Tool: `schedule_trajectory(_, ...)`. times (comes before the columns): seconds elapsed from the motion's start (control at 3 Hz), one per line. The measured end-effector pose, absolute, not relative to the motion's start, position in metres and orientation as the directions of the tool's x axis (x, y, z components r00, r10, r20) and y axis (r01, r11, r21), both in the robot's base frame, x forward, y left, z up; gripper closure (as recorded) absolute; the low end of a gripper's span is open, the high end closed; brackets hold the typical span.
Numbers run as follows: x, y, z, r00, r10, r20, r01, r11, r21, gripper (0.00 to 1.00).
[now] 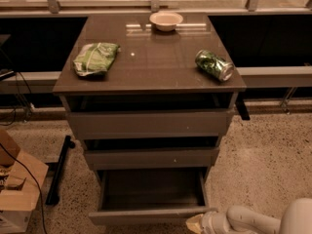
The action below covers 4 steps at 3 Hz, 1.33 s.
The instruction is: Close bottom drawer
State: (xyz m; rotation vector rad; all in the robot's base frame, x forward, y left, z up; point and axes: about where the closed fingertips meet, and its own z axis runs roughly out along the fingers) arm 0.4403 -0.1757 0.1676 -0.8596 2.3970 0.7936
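The bottom drawer (148, 215) of the grey-brown cabinet stands pulled far out, its shallow dark tray open to view and its plain flat front near the lower edge of the camera view. My gripper (196, 223) is at the bottom right, just below the drawer front's right end, at the tip of my white arm (253, 221). Its tip is close to the drawer front's corner; I cannot tell if it touches.
The middle drawer (151, 157) and top drawer (148, 123) stand slightly out. On the cabinet top lie a green chip bag (95, 57), a green can (213, 65) on its side and a white bowl (166, 20). A cardboard box (17, 189) sits on the floor at left.
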Motion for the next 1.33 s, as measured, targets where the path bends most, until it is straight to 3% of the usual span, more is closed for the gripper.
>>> schedule_trajectory(0.67,0.497,-0.159,0.19,-0.612,-0.346,-0.711,-0.713,0.631,0.307,1.0)
schedule_trajectory(1.33,0.5,-0.157,0.188,-0.603,-0.345,-0.719,-0.711,0.642,0.288,1.0)
